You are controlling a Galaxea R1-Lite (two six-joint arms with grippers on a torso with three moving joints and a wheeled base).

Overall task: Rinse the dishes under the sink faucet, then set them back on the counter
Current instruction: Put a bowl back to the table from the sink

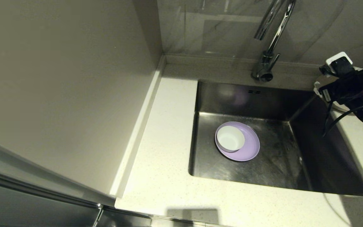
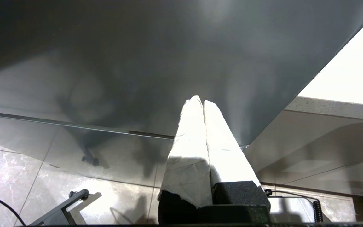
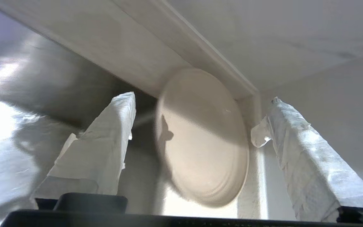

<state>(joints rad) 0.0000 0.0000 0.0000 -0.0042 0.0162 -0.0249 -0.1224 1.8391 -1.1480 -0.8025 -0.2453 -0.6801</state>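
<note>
two dishes in sink (image 1: 276, 176), right pincer (image 3: 197, 126) open

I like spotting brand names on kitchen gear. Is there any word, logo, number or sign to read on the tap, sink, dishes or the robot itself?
None can be read.
Faucet: bare chrome, no brand visible.
Sink: only two small slots, no lettering.
White bowl, purple plate, beige plate: plain.
White block on the right arm: any marking is too small to tell.
</note>
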